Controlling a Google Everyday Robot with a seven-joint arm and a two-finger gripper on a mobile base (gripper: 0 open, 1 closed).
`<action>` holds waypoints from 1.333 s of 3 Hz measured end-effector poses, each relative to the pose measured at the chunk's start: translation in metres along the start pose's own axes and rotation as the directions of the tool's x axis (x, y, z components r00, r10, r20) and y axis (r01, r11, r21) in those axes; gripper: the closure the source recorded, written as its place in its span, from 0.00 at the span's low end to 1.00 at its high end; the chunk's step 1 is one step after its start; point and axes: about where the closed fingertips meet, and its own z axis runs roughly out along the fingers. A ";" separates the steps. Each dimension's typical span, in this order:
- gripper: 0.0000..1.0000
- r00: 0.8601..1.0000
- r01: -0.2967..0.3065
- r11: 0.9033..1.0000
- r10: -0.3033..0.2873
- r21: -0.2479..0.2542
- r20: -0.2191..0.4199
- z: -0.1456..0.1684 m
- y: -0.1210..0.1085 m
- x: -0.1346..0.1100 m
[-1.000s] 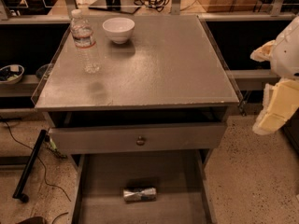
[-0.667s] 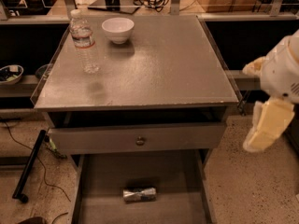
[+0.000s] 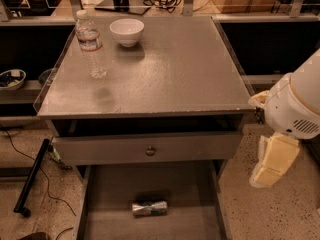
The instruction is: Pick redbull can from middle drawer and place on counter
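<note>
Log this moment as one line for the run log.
redbull can: on its side in open middle drawer | gripper: right of drawer, apart from can | counter: water bottle, bowl

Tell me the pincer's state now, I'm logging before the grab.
Pincer: fully open; it hangs right of the middle drawer, clear of the redbull can.

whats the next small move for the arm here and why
Probably swing the claw in over the open middle drawer and down toward the redbull can. The claw hangs beyond the drawer's right wall, well apart from the can, which lies on its side on the drawer floor.
</note>
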 end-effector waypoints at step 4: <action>0.00 0.996 0.056 0.980 -0.042 -0.191 0.075 0.098 0.045 -0.020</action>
